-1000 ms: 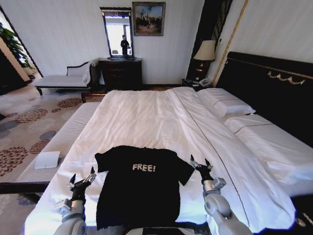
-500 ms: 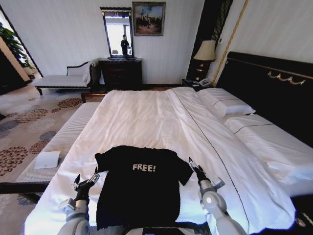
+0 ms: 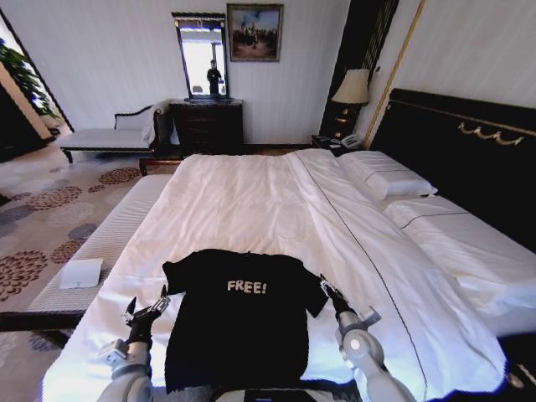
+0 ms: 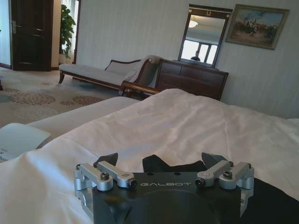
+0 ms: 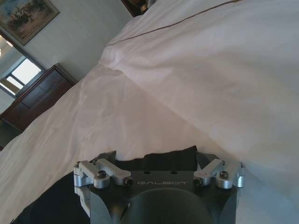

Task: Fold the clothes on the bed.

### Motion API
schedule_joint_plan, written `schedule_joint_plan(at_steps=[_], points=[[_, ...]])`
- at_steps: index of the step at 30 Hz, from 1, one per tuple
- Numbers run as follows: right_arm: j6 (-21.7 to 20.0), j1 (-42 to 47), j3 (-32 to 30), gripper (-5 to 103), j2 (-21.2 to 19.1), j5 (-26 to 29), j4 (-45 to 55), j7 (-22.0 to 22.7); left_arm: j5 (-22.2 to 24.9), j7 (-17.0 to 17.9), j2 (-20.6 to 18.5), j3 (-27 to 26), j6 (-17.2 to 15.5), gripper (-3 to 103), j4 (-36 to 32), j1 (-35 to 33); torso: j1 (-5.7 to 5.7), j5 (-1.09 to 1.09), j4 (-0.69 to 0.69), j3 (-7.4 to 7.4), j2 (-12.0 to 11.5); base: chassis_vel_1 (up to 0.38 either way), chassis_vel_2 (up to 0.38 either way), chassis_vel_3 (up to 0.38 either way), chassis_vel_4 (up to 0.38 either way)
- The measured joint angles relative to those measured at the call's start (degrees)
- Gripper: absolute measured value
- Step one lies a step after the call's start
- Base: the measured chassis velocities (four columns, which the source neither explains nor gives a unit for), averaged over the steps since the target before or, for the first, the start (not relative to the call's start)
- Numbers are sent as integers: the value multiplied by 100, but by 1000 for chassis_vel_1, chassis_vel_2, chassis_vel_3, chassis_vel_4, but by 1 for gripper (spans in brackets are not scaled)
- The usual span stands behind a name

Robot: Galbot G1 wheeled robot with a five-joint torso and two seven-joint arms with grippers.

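The clothes, a black T-shirt (image 3: pixel 239 322) with white "FREE!" lettering, lie spread flat at the near end of the bed (image 3: pixel 251 201), on its white sheets. My left gripper (image 3: pixel 145 303) stands open just beside the shirt's left sleeve. In the left wrist view the sleeve (image 4: pixel 163 164) shows as black cloth between the spread fingers of the left gripper (image 4: pixel 159 161). My right gripper (image 3: pixel 328 289) is at the edge of the right sleeve. Its wrist view has the right gripper (image 5: pixel 156 156) open, with black cloth (image 5: pixel 170 157) lying between the fingers.
A long pale bench (image 3: pixel 100 243) runs along the bed's left side with a white pad (image 3: pixel 81 272) on it. Pillows (image 3: pixel 389 178) and a tall black headboard (image 3: pixel 469 142) are on the right. A chaise (image 3: pixel 109 136), dresser (image 3: pixel 207 124) and lamp (image 3: pixel 352 86) stand far back.
My right gripper has come down onto the shirt's right sleeve edge. My left gripper shifted slightly, then held still. The shirt has not moved.
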State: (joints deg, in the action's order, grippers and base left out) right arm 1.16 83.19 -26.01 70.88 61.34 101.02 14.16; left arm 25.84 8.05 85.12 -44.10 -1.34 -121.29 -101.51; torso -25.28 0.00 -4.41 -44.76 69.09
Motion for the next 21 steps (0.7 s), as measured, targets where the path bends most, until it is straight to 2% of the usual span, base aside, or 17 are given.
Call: schedule_joint_plan(at_steps=[2, 5, 9, 11, 15, 18, 21], points=[[0, 8, 8, 88, 21, -37, 0, -8, 13, 0, -15, -1, 35, 100, -11, -31, 0, 0, 0, 0, 0, 0, 0, 0, 0], [0, 11, 11, 84, 30, -80, -4, -16, 38, 0, -31, -19, 56, 100, -14, -46, 0, 0, 0, 0, 0, 0, 0, 0, 0], [6, 1, 9, 64, 32, -127, -44, -19, 110, 0, -70, -54, 80, 100, -29, -52, 0, 0, 0, 0, 0, 0, 0, 0, 0], [10, 1, 7, 64, 32, -142, -53, -19, 117, 1, -75, -58, 80, 100, -30, -52, 0, 0, 0, 0, 0, 0, 0, 0, 0], [25, -11, -6, 43, 24, -184, -120, -13, 121, 3, -78, -50, 81, 100, -29, -44, 0, 0, 0, 0, 0, 0, 0, 0, 0], [32, -29, -16, 41, 9, -194, -159, -5, 120, 4, -82, -43, 81, 100, -13, -34, 0, 0, 0, 0, 0, 0, 0, 0, 0], [34, -50, -26, 52, -11, -204, -187, -1, 119, 6, -92, -40, 82, 100, 10, -13, 0, 0, 0, 0, 0, 0, 0, 0, 0]])
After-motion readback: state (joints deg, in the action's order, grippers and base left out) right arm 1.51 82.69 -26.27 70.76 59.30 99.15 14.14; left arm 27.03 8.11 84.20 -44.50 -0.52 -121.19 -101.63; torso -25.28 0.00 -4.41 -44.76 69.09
